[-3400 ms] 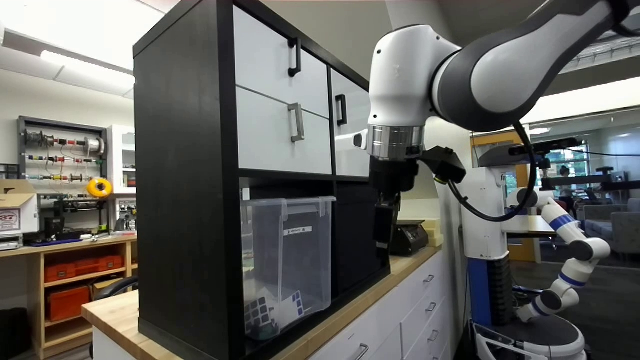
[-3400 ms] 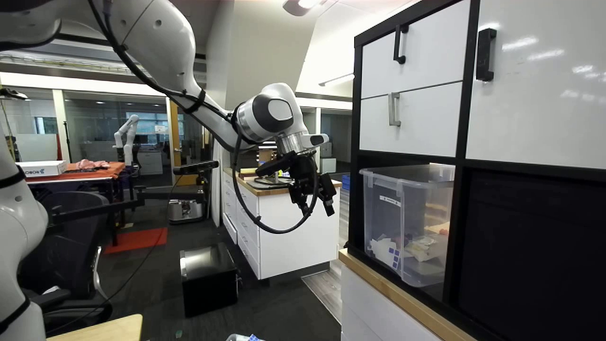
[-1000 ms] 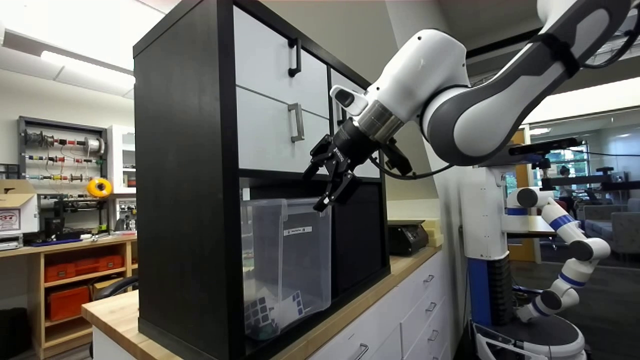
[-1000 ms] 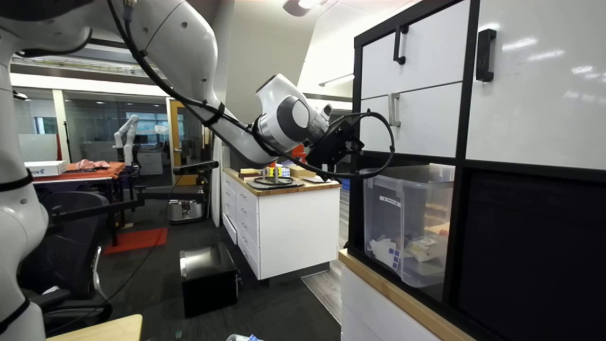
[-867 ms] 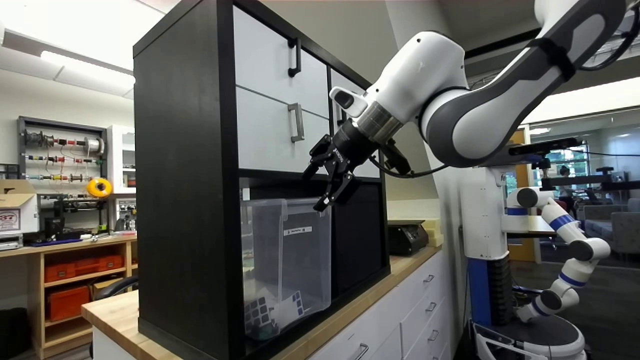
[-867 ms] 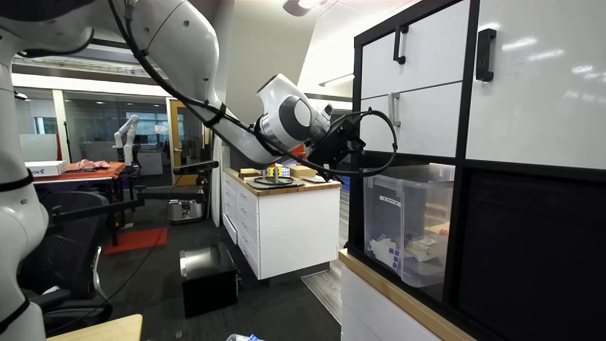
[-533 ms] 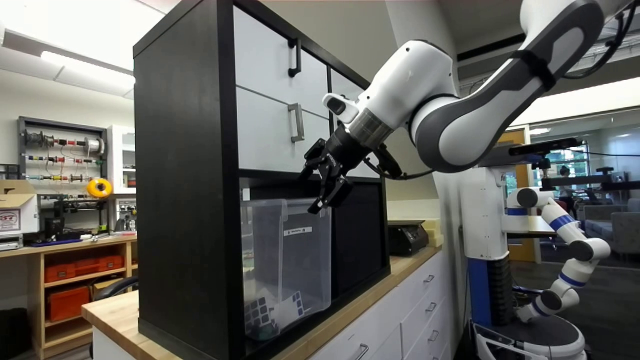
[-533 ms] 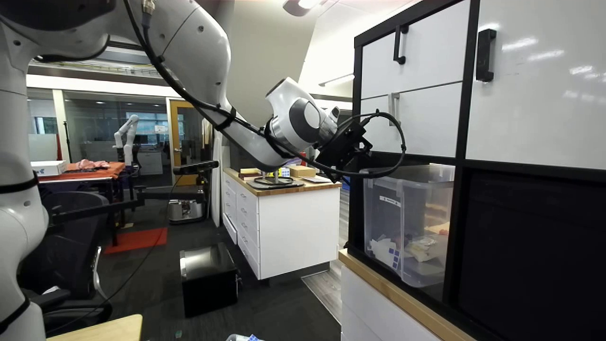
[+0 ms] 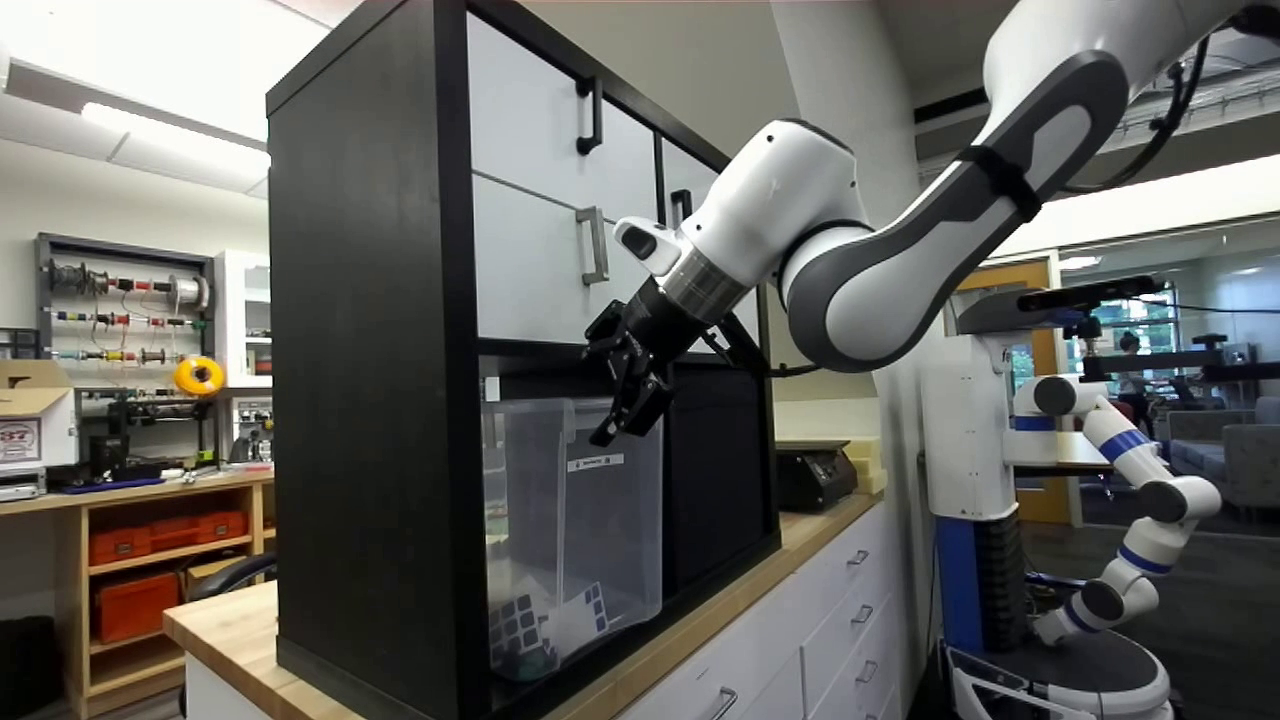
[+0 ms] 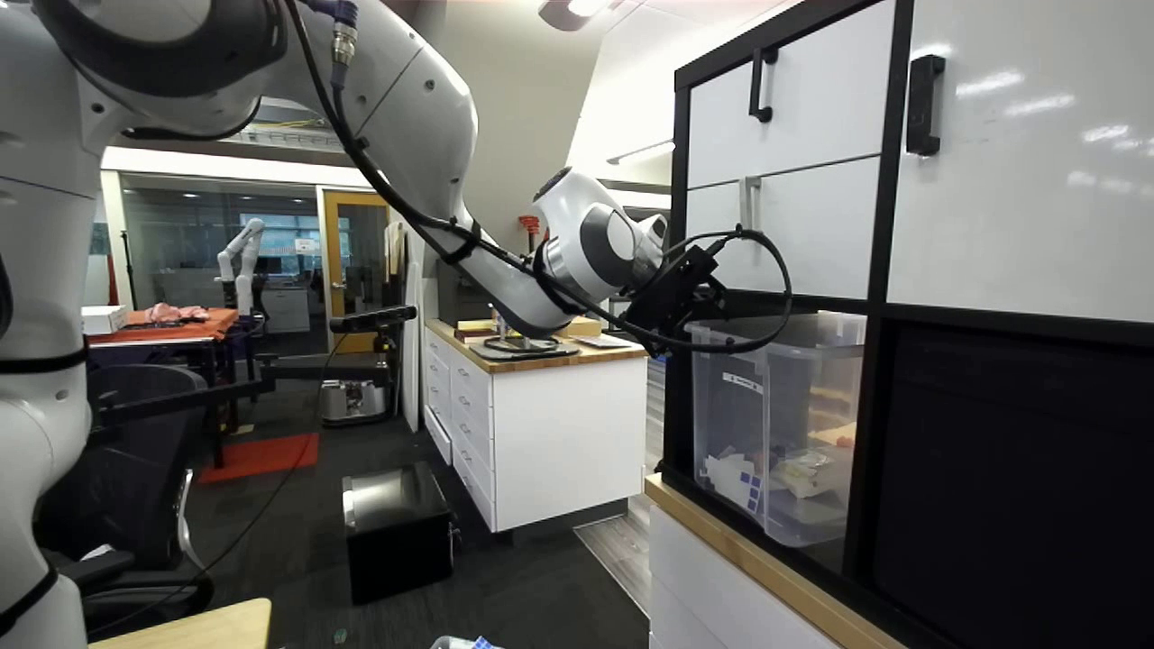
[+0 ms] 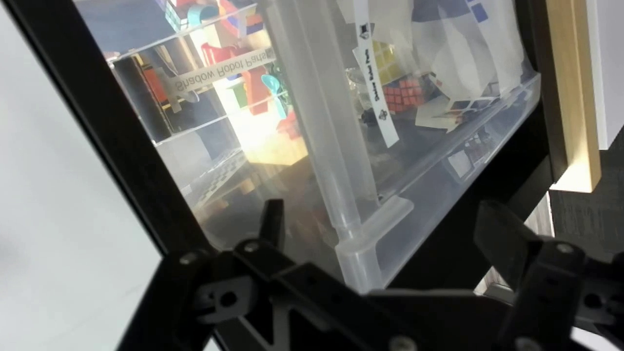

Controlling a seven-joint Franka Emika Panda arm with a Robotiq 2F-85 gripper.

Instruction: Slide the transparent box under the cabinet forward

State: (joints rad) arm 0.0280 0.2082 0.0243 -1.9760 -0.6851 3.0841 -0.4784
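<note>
The transparent box [image 9: 610, 530] stands upright in the lower cube of the black cabinet [image 9: 360, 300], below two white drawers. Cubes and papers show through its walls. It also shows in the other views [image 10: 771, 433] [image 11: 336, 136]. My gripper [image 9: 598, 395] is open and empty, tilted down toward the box's upper front in an exterior view. In the wrist view my gripper [image 11: 381, 219] stands with its fingers wide apart, and the box's rim and corner clip [image 11: 375, 226] show between them. I cannot tell whether a finger touches the box. In an exterior view the wrist mount mostly hides the fingers.
A grey drawer handle [image 9: 597, 245] sticks out above the gripper. The cabinet stands on a wooden counter [image 9: 690, 645] with white drawers below. A black device [image 9: 815, 475] is on the counter beyond the cabinet. A wheeled robot [image 9: 965, 430] stands behind. A black case [image 10: 397, 532] is on the floor.
My gripper has turned from pointing down to pointing at the cabinet. It has moved closer to the box and higher, and stays open over the last second. The box has not moved.
</note>
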